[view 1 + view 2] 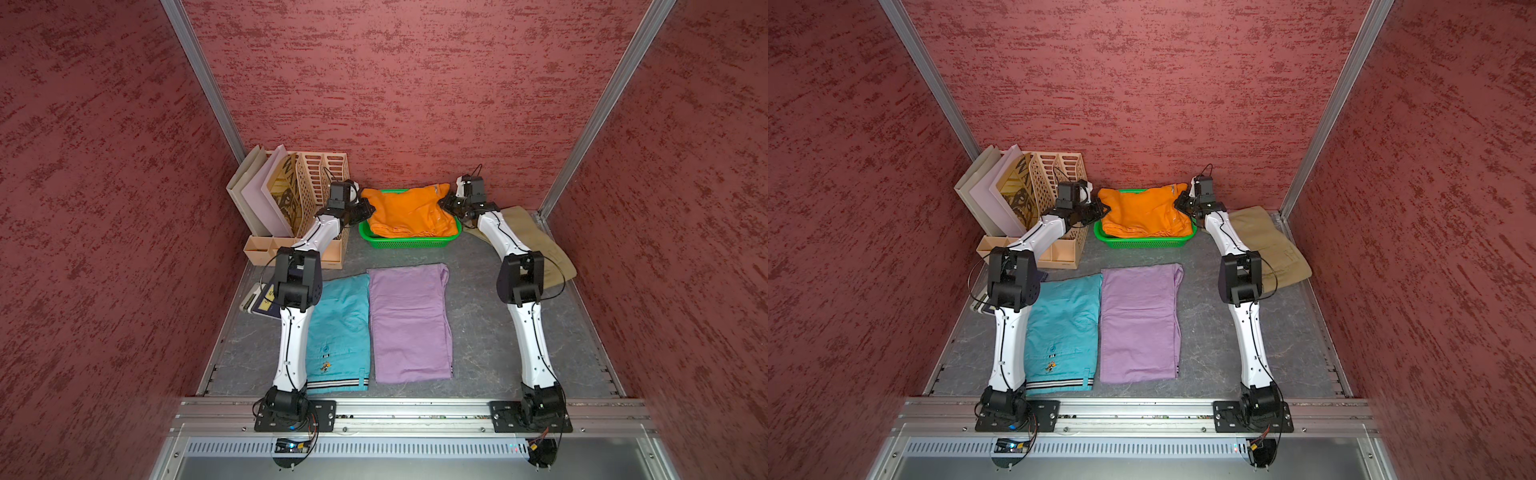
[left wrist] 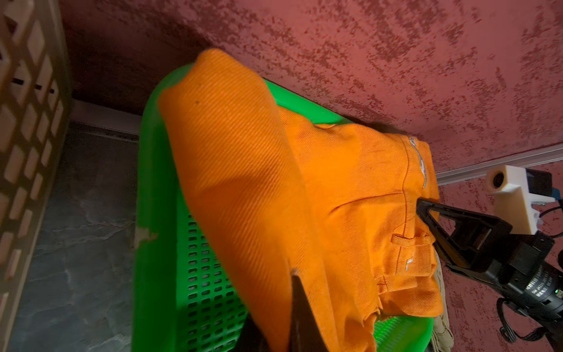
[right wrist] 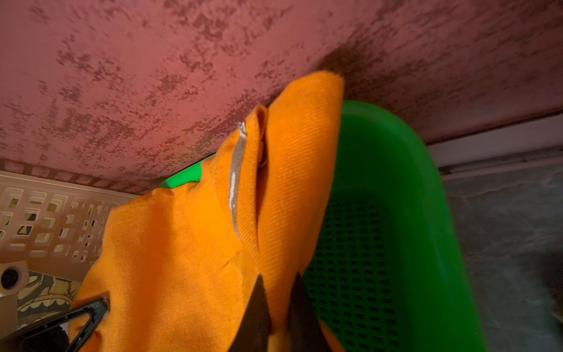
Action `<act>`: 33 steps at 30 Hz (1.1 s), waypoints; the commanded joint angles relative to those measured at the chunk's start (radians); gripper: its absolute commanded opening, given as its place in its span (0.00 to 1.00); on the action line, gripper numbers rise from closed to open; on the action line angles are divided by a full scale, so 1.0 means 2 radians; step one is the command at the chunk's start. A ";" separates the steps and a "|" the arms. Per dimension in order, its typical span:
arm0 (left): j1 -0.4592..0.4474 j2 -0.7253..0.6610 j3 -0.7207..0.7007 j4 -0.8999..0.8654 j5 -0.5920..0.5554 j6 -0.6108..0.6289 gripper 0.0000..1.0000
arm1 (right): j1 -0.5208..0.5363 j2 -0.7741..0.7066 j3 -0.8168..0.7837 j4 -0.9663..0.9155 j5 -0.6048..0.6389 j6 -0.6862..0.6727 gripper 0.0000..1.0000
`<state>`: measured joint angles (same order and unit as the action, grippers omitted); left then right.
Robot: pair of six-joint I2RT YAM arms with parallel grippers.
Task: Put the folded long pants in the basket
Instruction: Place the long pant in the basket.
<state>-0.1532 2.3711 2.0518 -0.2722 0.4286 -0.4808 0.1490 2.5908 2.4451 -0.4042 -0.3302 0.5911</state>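
Orange pants (image 1: 409,212) hang across the green basket (image 1: 405,244) at the back of the bench (image 1: 478,324) in both top views. Both ends are lifted above the rim, and the near folds sag inside the front wall. The left end effector (image 1: 368,210) is pressed together on the cloth's left edge. The right end effector (image 1: 444,204) pinches the right edge by the waistband. Teal pants (image 1: 345,324) and lilac pants (image 1: 409,324) lie flat on the near bench with their long edges touching. Khaki pants (image 1: 536,241) lie right of the basket, partly under the right arm. A peach file rack (image 1: 320,178) stands left of the basket, beside the left wrist.

In the left wrist view the orange pants (image 2: 259,183) drape over the basket (image 2: 158,213), whose perforated wall shows beside the cloth. The left end effector's dark fingers (image 2: 300,314) are closed tight on a fold of orange cloth. Across the garment, the right end effector (image 2: 425,205) clamps the waistband just beside a belt loop.

In the right wrist view two dark fingers (image 3: 259,307) stand close together with a ridge of orange cloth nipped between them. The basket (image 3: 396,189) lies just beside this ridge. The left end effector (image 3: 102,304) bites the far edge of the cloth, with the file rack (image 3: 45,219) behind it.
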 commanded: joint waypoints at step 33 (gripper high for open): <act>0.008 -0.111 0.034 -0.114 -0.030 0.049 0.77 | -0.030 -0.168 -0.123 -0.069 0.109 -0.052 0.62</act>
<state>-0.1402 2.2635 2.1208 -0.4618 0.4122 -0.4194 0.1158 2.3699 2.2532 -0.5495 -0.1791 0.5232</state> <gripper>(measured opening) 0.766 0.616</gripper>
